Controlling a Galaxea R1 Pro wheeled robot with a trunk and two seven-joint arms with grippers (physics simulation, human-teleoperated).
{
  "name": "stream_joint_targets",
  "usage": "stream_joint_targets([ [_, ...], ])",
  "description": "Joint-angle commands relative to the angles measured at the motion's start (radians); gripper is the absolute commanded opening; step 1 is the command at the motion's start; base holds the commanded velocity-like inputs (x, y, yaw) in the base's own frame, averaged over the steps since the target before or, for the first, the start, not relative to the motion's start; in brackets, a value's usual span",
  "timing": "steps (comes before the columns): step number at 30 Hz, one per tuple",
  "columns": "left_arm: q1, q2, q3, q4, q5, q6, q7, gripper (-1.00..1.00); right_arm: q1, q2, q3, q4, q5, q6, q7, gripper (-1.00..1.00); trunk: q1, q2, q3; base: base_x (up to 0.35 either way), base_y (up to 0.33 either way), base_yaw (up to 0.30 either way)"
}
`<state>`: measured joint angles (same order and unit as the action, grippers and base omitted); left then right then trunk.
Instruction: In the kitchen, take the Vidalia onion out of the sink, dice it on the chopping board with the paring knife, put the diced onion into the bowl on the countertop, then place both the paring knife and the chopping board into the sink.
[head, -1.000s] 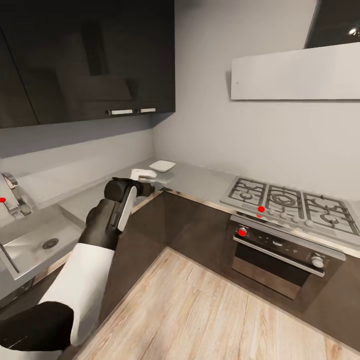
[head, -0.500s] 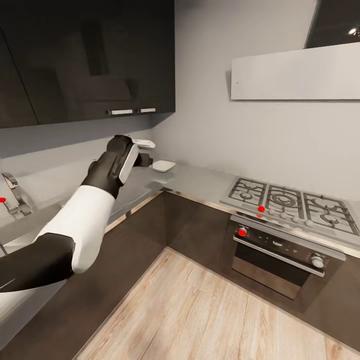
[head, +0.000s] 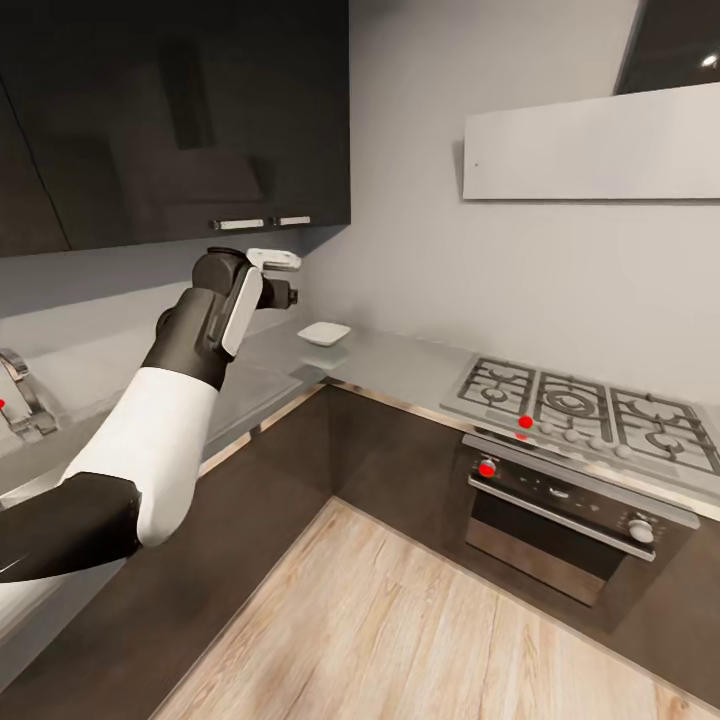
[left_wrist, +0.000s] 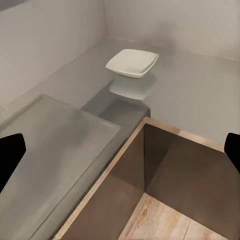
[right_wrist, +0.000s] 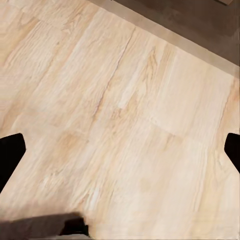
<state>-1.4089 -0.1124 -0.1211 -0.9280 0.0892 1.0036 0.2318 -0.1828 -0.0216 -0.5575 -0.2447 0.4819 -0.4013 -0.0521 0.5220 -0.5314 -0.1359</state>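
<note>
The white square bowl (head: 324, 333) rests on the light-grey countertop (head: 400, 362) in the corner, and the left wrist view looks down on this bowl (left_wrist: 132, 63). My left gripper (head: 283, 277) is raised above the counter, left of the bowl, open and empty (left_wrist: 121, 152). The sink's faucet (head: 22, 398) stands at the far left; my left arm hides the basin, while the flat draining surface (left_wrist: 55, 145) lies below the gripper. My right gripper (right_wrist: 121, 150) is open over the floor. Onion, chopping board and paring knife are out of view.
A gas hob (head: 590, 408) sits in the countertop at right above an oven (head: 560, 520) with red-marked knobs. Dark wall cabinets (head: 170, 120) hang over the sink side. Dark base cabinets (head: 380, 450) form an inner corner around the wooden floor (head: 400, 630).
My left arm has lifted from counter height to well above the countertop, now covering the sink basin. The gripper stays open. The view has shifted very slightly.
</note>
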Motion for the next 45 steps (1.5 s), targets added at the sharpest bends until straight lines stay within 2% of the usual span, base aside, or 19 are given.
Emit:
stream_joint_targets([
  [1, -0.001, 0.000, -0.002, 0.001, 0.010, 0.003, 0.009, 1.00, -0.001, -0.002, -0.006, 0.058, 0.010, -0.003, -0.012, 1.00, 0.001, -0.002, -0.002, 0.254, 0.000, 0.000],
  [5, 0.000, 0.000, -0.002, 0.010, 0.011, 0.003, 0.009, 1.00, 0.000, -0.002, -0.004, 0.181, 0.010, -0.001, -0.029, 1.00, 0.001, -0.002, -0.002, 0.272, 0.000, 0.000],
  [9, 0.001, 0.000, -0.002, 0.017, 0.012, 0.003, 0.009, 1.00, 0.015, 0.009, -0.003, 0.219, 0.010, 0.022, -0.032, 1.00, 0.001, -0.002, -0.002, 0.303, 0.000, 0.000],
  [11, 0.001, 0.000, -0.002, 0.019, 0.012, 0.003, 0.009, 1.00, 0.033, 0.012, -0.003, 0.223, 0.010, 0.067, -0.031, 1.00, 0.001, -0.002, -0.002, 0.313, 0.000, 0.000],
  [15, 0.002, 0.000, -0.002, 0.036, 0.012, 0.003, 0.009, 1.00, 0.058, 0.014, -0.004, 0.227, 0.009, 0.228, -0.028, 1.00, 0.001, -0.002, -0.002, 0.316, 0.000, 0.000],
  [18, 0.003, 0.000, -0.002, 0.060, 0.012, 0.003, 0.008, 1.00, 0.063, 0.015, -0.003, 0.228, 0.009, 0.302, -0.027, 1.00, 0.001, -0.002, -0.002, 0.318, 0.000, 0.000],
  [20, 0.003, 0.000, -0.002, 0.087, 0.012, 0.002, 0.007, 1.00, 0.067, 0.016, -0.003, 0.229, 0.009, 0.321, -0.026, 1.00, 0.001, -0.002, -0.002, 0.320, 0.000, 0.000],
  [24, 0.004, -0.001, -0.002, 0.141, 0.012, 0.001, 0.004, 1.00, 0.077, 0.022, -0.002, 0.229, 0.009, 0.336, -0.016, 1.00, 0.001, -0.002, -0.002, 0.322, 0.000, 0.000],
  [30, 0.004, -0.001, -0.001, 0.179, 0.013, -0.001, 0.003, 1.00, 0.097, 0.030, -0.003, 0.229, 0.009, 0.341, 0.011, 1.00, 0.001, -0.002, -0.002, 0.323, 0.000, 0.000],
  [45, 0.004, 0.003, -0.002, 0.187, 0.011, -0.003, 0.003, 1.00, 0.100, 0.033, -0.004, 0.228, 0.009, 0.343, 0.007, 1.00, 0.001, -0.002, -0.002, 0.325, 0.000, 0.000],
])
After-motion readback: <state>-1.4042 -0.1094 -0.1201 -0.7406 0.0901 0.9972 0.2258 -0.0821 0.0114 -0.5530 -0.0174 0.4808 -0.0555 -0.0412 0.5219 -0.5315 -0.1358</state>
